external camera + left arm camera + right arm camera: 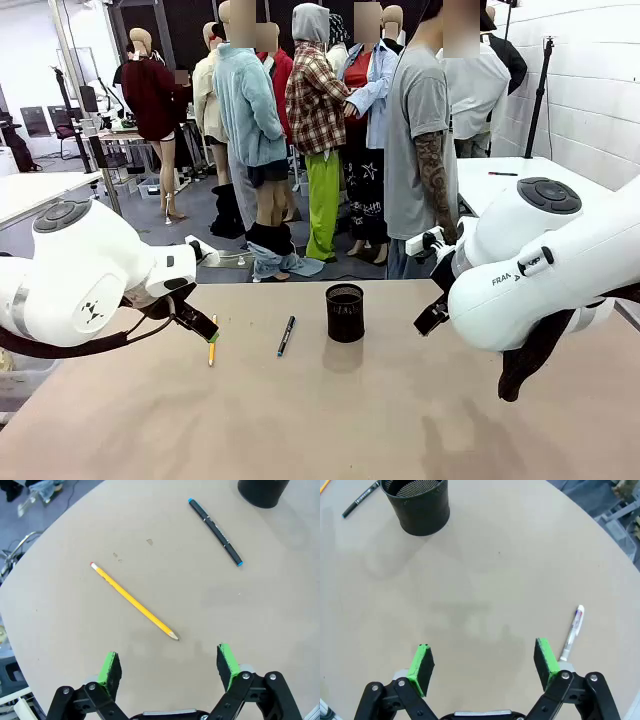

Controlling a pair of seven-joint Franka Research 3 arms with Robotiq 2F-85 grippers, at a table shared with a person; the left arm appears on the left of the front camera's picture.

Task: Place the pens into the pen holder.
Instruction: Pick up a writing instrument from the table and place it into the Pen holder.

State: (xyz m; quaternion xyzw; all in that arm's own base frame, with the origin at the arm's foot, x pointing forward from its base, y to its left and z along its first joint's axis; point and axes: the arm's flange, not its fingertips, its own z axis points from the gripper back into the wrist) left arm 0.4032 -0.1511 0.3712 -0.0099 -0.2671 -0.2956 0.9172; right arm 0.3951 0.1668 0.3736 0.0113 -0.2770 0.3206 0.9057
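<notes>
Step in hand: we judge this the opening of the first pick. All three pens lie on the surface (300,420) and none stands in the pen holder (345,312).

Pen holder: upright near the middle of the surface, mouth open, and we see nothing inside it.

Yellow pencil (134,601): flat on the surface, on the robot's left of the pen holder and the farther of the two on that side.

Black-and-blue pen (215,531): flat, between the yellow pencil and the pen holder, near the holder but apart from it.

Whitish pen (572,632): flat, on the far side of the pen holder from the other two and well apart from it.

Left fingers (111,669): spread wide and empty, above the surface with the pencil's sharpened tip nearest them.

Right fingers (421,665): spread wide and empty, with the whitish pen just beside one pad.

Next move, as we judge it: either arm should centre its fingers across its nearest pen, come down, pinch it, then carry it over the holder's mouth and tip it upright.
</notes>
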